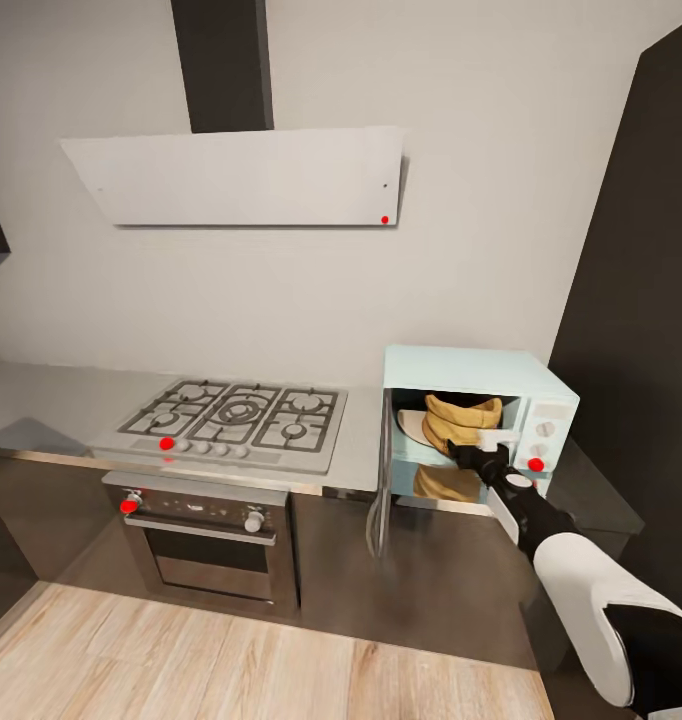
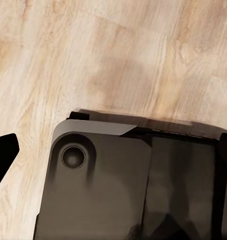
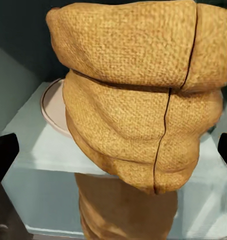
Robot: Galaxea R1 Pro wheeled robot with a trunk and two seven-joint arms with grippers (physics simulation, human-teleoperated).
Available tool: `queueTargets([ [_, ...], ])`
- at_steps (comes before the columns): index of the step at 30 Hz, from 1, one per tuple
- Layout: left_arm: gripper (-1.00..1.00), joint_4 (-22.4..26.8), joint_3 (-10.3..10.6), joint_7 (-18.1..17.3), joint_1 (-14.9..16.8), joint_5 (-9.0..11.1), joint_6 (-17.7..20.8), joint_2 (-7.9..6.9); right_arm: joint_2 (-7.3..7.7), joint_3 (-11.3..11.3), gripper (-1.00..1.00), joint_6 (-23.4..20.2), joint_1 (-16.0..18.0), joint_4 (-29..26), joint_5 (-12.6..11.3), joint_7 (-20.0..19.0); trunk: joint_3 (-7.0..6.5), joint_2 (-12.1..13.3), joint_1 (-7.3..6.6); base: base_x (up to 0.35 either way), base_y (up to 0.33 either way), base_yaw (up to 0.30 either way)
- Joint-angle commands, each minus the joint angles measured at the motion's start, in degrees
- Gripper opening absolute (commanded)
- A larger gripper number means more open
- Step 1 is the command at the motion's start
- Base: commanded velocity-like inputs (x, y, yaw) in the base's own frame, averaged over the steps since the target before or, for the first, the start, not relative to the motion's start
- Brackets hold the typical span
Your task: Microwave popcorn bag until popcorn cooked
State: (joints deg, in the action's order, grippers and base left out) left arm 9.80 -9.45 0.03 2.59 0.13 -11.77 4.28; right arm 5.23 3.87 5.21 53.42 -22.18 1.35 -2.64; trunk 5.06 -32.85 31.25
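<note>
1. The right gripper (image 1: 478, 455) reaches into the open mouth of the microwave (image 1: 461, 365). In the right wrist view its two dark fingertips (image 3: 3, 157) sit at opposite borders, spread wide and gripping nothing, with the popcorn bag (image 3: 138, 100) between and just ahead of them.
2. The popcorn bag (image 1: 461, 420) lies partly inside the cavity. Its lower end overhangs the front sill and hangs past the cavity floor.
3. A pale round turntable plate (image 3: 53, 107) lies under and behind the bag, with its rim exposed on one side.
4. The microwave door (image 1: 383, 480) stands swung out at the cavity's left edge, edge-on to the head camera.
5. The microwave sits on the countertop (image 1: 361, 455), near a dark tall cabinet (image 1: 631, 300) at its right. A gas hob (image 1: 236, 415) lies close by to its left.
6. The left gripper fingertip (image 2: 3, 155) hangs above the wood floor (image 2: 118, 55), over the robot's dark base (image 2: 118, 185); I cannot tell whether the jaws are spread.
</note>
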Motion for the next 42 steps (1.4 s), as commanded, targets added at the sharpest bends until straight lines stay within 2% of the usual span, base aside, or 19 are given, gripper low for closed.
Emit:
queueTargets([
  [1,1.00,-0.04,-0.22,0.04,0.05,-0.02,-0.18,0.02,0.36,0.38,1.00,0.41,0.07,1.26,0.15,0.26,0.11,-0.09,0.02,0.000,0.000,0.000],
  [7,1.00,-0.04,-0.22,0.01,0.05,0.00,-0.18,0.02,2.49,0.54,1.00,1.34,-0.12,3.13,0.15,0.61,0.11,-0.09,0.02,0.000,0.000,0.000],
  [10,1.00,-0.04,-0.22,-0.05,0.04,0.01,-0.19,0.02,2.91,0.66,1.00,2.16,-0.15,3.24,0.08,0.62,0.11,-0.09,0.02,0.000,0.000,0.000],
  [42,1.00,-0.13,-0.13,-0.12,0.04,-0.56,-0.25,-0.02,2.90,0.34,1.00,3.12,-0.42,3.20,0.24,0.62,0.11,-0.09,0.02,0.094,0.000,0.000],
])
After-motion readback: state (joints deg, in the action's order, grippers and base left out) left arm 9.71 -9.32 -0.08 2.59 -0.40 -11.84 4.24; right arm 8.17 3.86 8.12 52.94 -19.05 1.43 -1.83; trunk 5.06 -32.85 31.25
